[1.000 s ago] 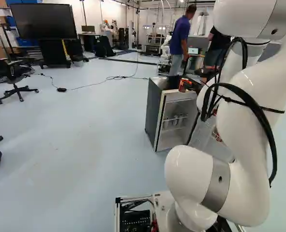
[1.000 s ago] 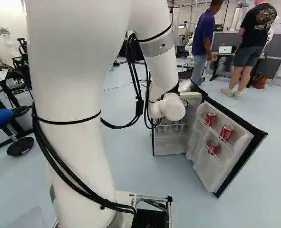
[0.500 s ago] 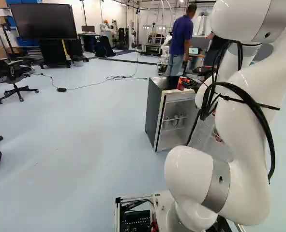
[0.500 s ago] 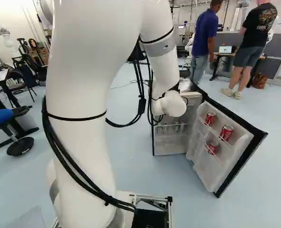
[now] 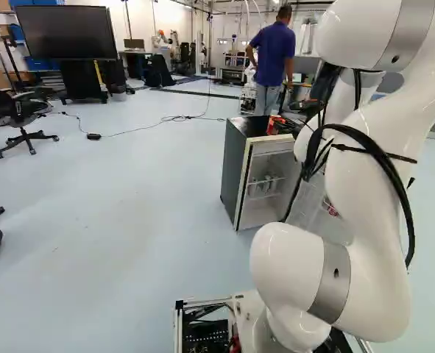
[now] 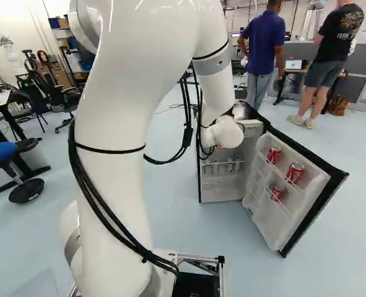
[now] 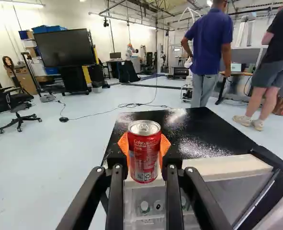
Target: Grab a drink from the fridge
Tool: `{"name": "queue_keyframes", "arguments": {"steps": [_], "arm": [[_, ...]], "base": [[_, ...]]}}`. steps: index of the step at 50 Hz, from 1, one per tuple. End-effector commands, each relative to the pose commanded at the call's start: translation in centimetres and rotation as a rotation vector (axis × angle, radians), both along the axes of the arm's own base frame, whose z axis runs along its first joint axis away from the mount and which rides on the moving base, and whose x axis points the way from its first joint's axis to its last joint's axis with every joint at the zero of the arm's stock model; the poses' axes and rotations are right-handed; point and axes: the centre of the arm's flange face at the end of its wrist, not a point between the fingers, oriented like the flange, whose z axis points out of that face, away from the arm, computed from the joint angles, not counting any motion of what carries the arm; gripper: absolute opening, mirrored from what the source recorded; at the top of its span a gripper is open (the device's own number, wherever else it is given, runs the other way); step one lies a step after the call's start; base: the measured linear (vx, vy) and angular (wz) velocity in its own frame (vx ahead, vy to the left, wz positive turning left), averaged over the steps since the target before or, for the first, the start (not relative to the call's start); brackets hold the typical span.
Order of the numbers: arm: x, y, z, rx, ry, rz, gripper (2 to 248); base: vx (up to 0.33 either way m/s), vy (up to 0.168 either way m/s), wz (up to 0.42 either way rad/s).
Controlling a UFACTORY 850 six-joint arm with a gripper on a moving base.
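In the left base view the gripper (image 5: 277,126) is by the front top edge of the dark fridge (image 5: 234,173), a red can at its fingers. The wrist view shows the gripper (image 7: 144,152) shut on the red can (image 7: 144,155), orange pads against both its sides. The can is upright, with the fridge's black top (image 7: 198,129) and pale front edge behind it; its height over them is unclear. In the right base view the fridge door (image 6: 294,192) stands open, with red cans (image 6: 295,172) on its racks. The arm hides the gripper there.
A person (image 7: 208,43) stands just behind the fridge. Inside the fridge are several small bottles (image 6: 223,167) on a rack. A cable (image 5: 140,126) lies on the floor; a black chair (image 5: 22,121) and a large screen (image 5: 66,33) stand farther off.
The arm has shifted, and the gripper with its can has moved slightly left over the fridge front in the left base view. The base and fridge have stayed put.
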Motion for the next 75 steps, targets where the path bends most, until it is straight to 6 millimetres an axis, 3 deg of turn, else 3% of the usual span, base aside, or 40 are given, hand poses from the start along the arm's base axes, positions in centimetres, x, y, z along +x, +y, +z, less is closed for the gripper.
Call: {"name": "queue_keyframes", "arguments": {"steps": [34,51,75], "arm": [[5.5,-0.8,-0.7,-0.021,-0.032,0.041,84],[8.3,-1.2,-2.6,-0.020,-0.031,0.059,84],[11.8,-1.6,-3.6,-0.034,-0.053,0.081,84]], "base": [[0.000,0.000,0.000],[0.000,0.000,0.000],[0.000,0.000,0.000]]}}
